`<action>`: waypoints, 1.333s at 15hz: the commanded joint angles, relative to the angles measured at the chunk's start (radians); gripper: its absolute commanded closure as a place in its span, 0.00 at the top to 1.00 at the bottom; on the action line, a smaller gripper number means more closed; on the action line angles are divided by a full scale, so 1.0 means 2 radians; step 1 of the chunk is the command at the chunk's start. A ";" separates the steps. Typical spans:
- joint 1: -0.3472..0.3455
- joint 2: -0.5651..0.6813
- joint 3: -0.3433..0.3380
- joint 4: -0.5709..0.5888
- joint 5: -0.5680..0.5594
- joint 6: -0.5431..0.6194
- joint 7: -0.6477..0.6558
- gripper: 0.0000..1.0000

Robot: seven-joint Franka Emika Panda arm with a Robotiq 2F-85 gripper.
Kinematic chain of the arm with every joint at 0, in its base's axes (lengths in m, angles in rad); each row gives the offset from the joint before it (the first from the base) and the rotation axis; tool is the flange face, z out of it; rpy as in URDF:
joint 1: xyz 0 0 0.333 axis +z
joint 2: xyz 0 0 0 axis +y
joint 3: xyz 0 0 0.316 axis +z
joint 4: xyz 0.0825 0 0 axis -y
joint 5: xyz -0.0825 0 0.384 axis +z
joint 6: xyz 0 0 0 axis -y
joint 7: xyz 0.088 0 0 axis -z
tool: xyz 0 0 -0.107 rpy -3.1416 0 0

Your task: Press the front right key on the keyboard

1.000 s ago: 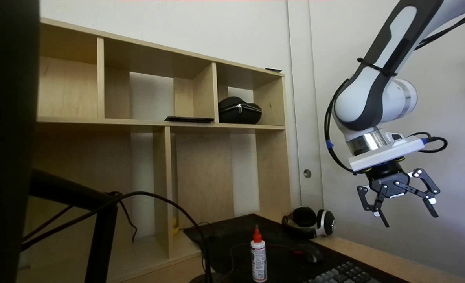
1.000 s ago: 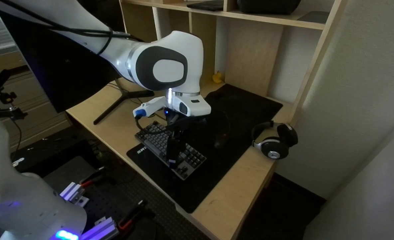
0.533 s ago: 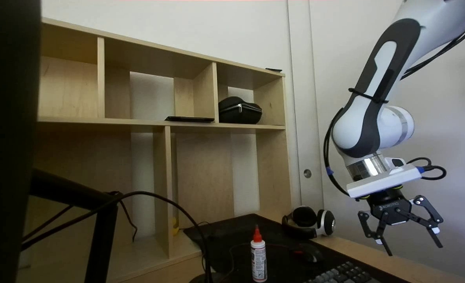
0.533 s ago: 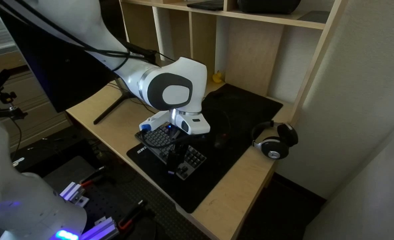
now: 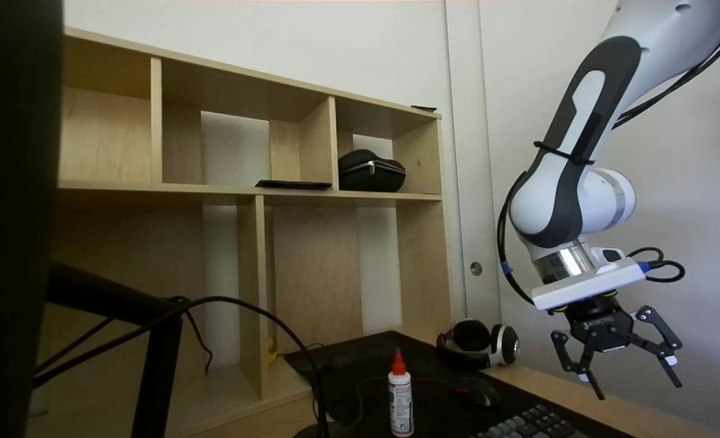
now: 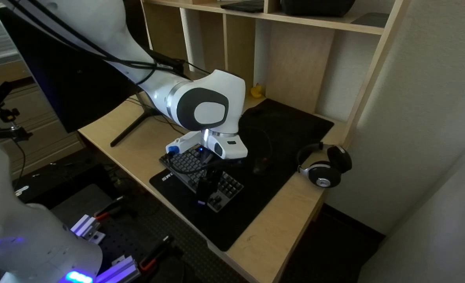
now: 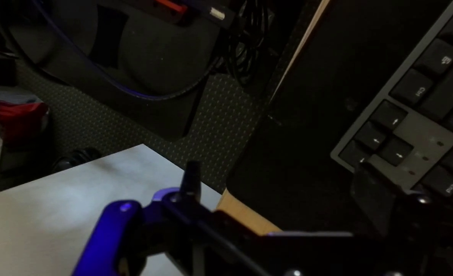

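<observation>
My tool (image 5: pixel 639 392) hangs with fingers spread, empty, the keyboard (image 7: pixel 414 122) towards two o'clock in the wrist view. I judge the approach partly made; pressing the front right key (image 7: pixel 351 152) remains.

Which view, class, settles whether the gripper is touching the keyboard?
Apart: an exterior view shows a clear gap between the gripper and the keyboard.

In an exterior view, the wall (image 5: pixel 335 45) is bright, but the low shelves (image 5: pixel 249 255) are shadowy. A blue light (image 6: pixel 79 277) glows. The wrist view is dark, and the fingers (image 7: pixel 373 197) look fuzzy.
</observation>
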 commanded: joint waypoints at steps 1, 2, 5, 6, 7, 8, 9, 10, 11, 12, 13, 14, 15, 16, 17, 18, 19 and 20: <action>0.009 0.001 -0.010 0.002 -0.002 -0.005 0.032 1.00; 0.010 0.001 -0.011 0.002 -0.003 -0.004 0.043 1.00; 0.011 0.001 -0.011 0.003 0.007 -0.013 0.056 1.00; 0.011 0.000 -0.011 0.001 0.000 -0.002 0.051 1.00; 0.012 0.000 -0.011 0.001 0.000 -0.002 0.052 1.00; 0.012 0.000 -0.011 0.001 0.000 -0.002 0.052 1.00; 0.012 0.000 -0.011 0.001 0.000 -0.002 0.052 1.00; 0.012 0.000 -0.011 0.001 0.000 -0.002 0.052 1.00; 0.012 0.000 -0.011 0.001 0.000 -0.002 0.052 1.00; 0.013 0.002 -0.011 0.005 0.002 -0.028 0.062 1.00; 0.013 0.002 -0.011 0.005 0.004 -0.031 0.070 1.00; 0.012 0.002 -0.011 0.005 0.011 -0.036 0.074 1.00; 0.012 0.002 -0.011 0.004 0.016 -0.033 0.077 1.00; 0.012 0.001 -0.011 0.004 0.020 -0.029 0.082 1.00; 0.012 0.002 -0.011 0.005 0.024 -0.037 0.087 1.00; 0.013 0.003 -0.010 0.009 0.022 -0.060 0.085 1.00; 0.012 0.000 -0.011 0.001 0.015 -0.032 0.083 1.00; 0.012 0.000 -0.010 0.002 0.015 -0.042 0.084 1.00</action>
